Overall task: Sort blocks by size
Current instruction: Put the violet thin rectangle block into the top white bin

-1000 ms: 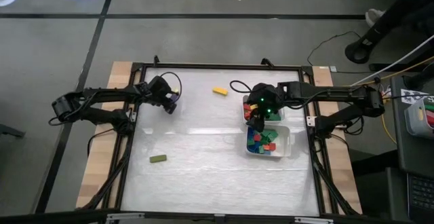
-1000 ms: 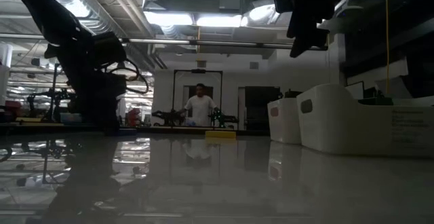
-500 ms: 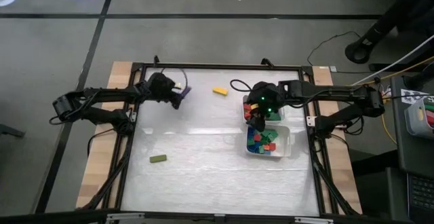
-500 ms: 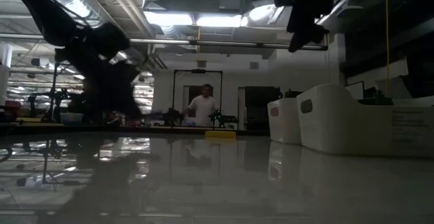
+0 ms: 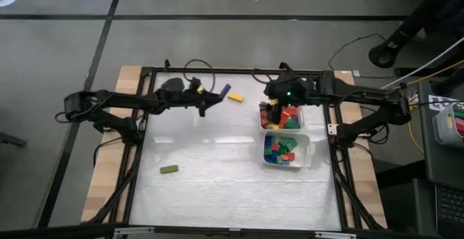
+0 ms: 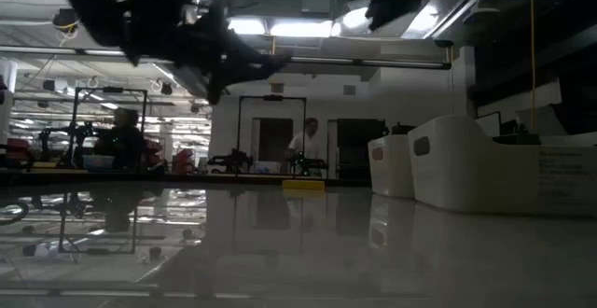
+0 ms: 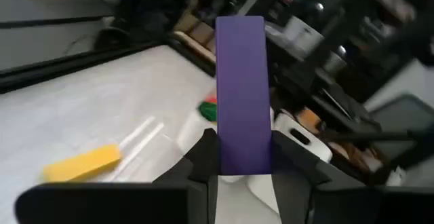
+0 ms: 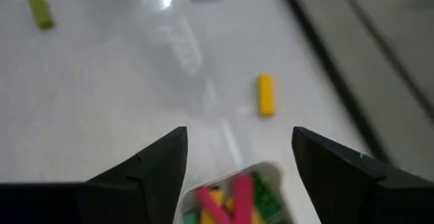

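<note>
Currently the left gripper [image 7: 244, 157] pinches a purple bar [image 7: 241, 95] upright between its fingers, raised above the table [image 5: 217, 152], near the yellow bar [image 5: 235, 96]. Right gripper [image 8: 237, 157], fingers spread and holding nothing, hovers over the far tray [image 5: 262, 121] of longer blocks [image 5: 288, 117]. A green bar [image 5: 169, 169] lies well apart from the yellow bar.

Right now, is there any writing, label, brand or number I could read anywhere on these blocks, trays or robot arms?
None can be read.
Purple block in the left gripper: plain face, no marking.
Yellow block on the table: no marking.
White trays: faint lines on one side wall, too blurred to read.
Right gripper: no label shows.
</note>
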Controlling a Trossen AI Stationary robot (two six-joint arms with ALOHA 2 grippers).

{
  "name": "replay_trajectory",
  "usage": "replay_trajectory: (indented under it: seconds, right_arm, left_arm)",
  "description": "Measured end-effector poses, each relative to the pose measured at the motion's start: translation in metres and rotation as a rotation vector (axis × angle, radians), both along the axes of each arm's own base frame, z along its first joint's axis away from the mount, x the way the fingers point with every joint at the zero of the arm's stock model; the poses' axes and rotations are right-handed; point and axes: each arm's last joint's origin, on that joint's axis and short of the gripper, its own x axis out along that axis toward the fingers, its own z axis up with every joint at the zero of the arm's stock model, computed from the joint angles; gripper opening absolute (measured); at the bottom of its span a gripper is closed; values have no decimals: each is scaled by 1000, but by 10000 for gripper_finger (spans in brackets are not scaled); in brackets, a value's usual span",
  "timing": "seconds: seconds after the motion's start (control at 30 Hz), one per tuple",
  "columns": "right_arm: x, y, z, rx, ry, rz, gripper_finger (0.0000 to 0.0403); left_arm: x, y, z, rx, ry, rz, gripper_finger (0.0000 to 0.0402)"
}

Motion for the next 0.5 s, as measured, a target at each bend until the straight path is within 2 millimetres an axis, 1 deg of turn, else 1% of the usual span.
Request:
replay_trajectory:
  seconds: [0.1,0.2,0.3,0.4,0.5]
  right_arm:
    - [-1,-1,16,-52,-42,-5,264]
    - [-2,-2,29,-87,-78,-29,264]
    - [-4,-3,39,-122,-106,-68,264]
    - [-5,-4,47,-145,-128,-93,264]
    - [-5,-4,51,-149,-147,-98,264]
  left_arm:
    - [25,-2,7,78,12,-54,82]
    - [53,-1,8,121,33,-92,85]
    - [86,0,3,142,55,-125,96]
    - [119,1,-6,163,73,-160,96]
    - [146,0,-17,174,86,-187,95]
